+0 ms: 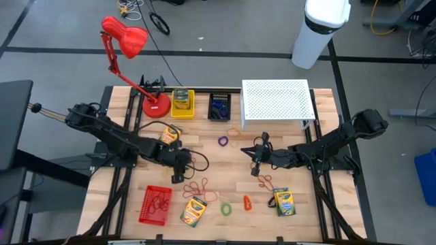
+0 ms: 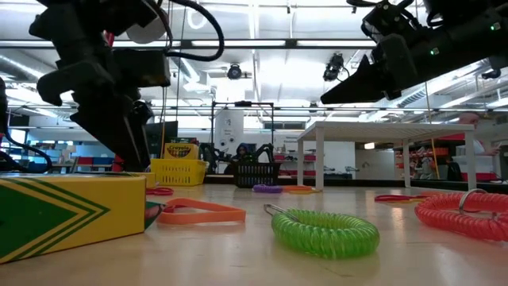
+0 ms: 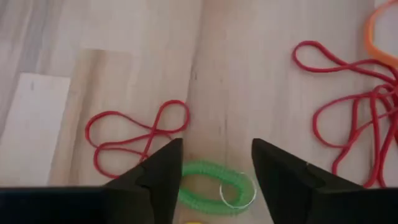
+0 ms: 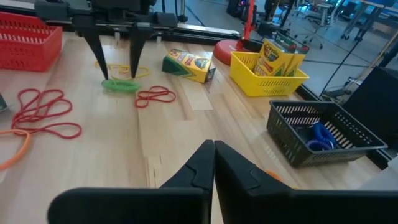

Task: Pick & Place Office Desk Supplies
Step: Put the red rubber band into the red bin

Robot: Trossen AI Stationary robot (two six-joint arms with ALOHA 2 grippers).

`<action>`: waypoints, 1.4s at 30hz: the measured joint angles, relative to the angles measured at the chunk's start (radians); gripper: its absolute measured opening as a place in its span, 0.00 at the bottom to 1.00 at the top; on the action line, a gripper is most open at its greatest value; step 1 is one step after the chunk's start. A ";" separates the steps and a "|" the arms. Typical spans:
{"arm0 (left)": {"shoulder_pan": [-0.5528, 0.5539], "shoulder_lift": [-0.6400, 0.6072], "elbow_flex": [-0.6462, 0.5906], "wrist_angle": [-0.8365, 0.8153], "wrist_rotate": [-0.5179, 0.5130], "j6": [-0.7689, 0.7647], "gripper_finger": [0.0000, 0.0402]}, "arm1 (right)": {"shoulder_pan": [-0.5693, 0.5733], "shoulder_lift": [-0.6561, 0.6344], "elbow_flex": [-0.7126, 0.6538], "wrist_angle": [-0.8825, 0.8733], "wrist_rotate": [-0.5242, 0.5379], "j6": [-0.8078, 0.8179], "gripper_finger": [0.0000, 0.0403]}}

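Left wrist view, open left claw (image 3: 214, 171) straddling flat green coil loop (image 3: 211, 190)

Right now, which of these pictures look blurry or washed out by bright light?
Low view: ceiling lights glare white, the arms show as dark shapes, and the near crayon box is soft. Left wrist view: the red rubber bands and green coil look slightly blurred. High view: evenly lit and sharp. Right wrist view: clear near the yellow basket.
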 joint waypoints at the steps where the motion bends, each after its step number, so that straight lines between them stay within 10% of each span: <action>1: 0.000 0.000 0.000 -0.002 0.000 -0.007 0.53 | 0.000 0.000 0.000 -0.003 -0.001 0.003 0.05; 30: -0.064 0.139 0.018 -0.055 0.014 -0.133 0.52 | 0.000 0.001 0.000 -0.011 -0.011 0.026 0.06; 42: -0.061 0.146 0.141 -0.175 -0.001 -0.020 0.07 | 0.000 0.001 0.000 -0.017 -0.011 0.026 0.06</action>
